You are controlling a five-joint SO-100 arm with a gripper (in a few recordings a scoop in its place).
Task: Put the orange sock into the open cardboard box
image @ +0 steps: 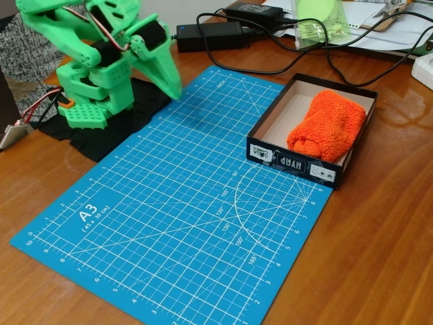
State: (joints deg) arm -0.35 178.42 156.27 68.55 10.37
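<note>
The orange sock [328, 125], a fuzzy rolled bundle, lies inside the open cardboard box [298, 164], filling its right half and leaning on the right wall. The box is black outside, pale inside, and stands at the right edge of the blue cutting mat [176, 217]. My green arm is folded up at the top left. Its gripper [172, 84] points down over the mat's far left corner, well away from the box. The fingers look pressed together with nothing between them.
A black power adapter [210, 35] and cables lie behind the mat, one cable curving past the box's far side. A clear plastic bag [318, 24] and papers sit at the back right. The arm's base [91, 101] stands on black cloth.
</note>
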